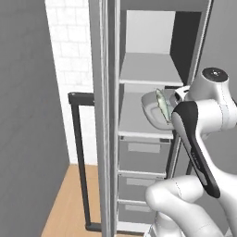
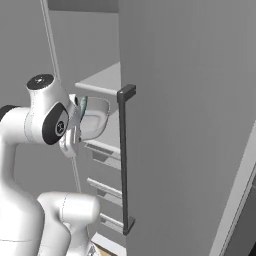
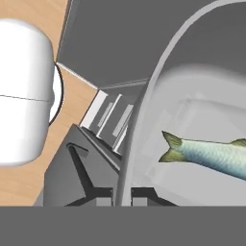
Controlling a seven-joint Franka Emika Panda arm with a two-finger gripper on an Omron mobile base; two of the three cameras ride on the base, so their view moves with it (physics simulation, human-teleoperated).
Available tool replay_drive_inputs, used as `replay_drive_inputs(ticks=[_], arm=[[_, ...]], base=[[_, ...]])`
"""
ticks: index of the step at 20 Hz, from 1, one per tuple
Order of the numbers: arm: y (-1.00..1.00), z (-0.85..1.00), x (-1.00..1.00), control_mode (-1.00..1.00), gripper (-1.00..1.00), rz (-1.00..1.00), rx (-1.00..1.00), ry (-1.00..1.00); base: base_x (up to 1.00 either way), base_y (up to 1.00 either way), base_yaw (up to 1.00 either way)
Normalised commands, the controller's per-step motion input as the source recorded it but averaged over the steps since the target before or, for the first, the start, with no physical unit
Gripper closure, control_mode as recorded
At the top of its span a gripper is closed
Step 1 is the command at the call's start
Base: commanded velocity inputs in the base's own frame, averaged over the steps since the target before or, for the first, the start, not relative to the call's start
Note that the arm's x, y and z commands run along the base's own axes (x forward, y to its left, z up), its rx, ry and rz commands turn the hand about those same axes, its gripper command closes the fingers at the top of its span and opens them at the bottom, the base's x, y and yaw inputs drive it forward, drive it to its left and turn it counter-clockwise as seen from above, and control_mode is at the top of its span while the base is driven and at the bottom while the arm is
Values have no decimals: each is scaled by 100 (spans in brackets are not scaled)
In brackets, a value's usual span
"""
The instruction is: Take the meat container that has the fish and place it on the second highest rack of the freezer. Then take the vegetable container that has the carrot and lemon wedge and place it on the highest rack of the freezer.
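Tool [image 3: 122,194] clamped on meat container [image 3: 192,120] rim; fish [image 3: 211,156] inside, right of tips.

the arm reaches forward at mid height, its tool [image 3: 122,194] closed on a rim.

Both base views face the freezer [image 1: 152,83] shelves; hand view looks close into the meat container [image 3: 202,120].

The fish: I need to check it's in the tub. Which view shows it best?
Hand view: the fish lies large inside the meat container. The base views show it as a thin sliver at the tilted tub.
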Motion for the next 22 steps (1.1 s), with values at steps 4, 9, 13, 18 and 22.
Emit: replay_drive_inputs(ticks=[4,9,13,18,22], arm=[[0,0,0,100,100,0,0,0],[0,0,0,100,100,0,0,0],[0,0,0,100,100,0,0,0],[13,-25,8,-100,100,-5,0,0],[38,-64,39,-100,100,-15,0,0]], base=[[39,24,-21],[55,30,-19],[22,37,-17],[4,20,-7],[0,0,0]])
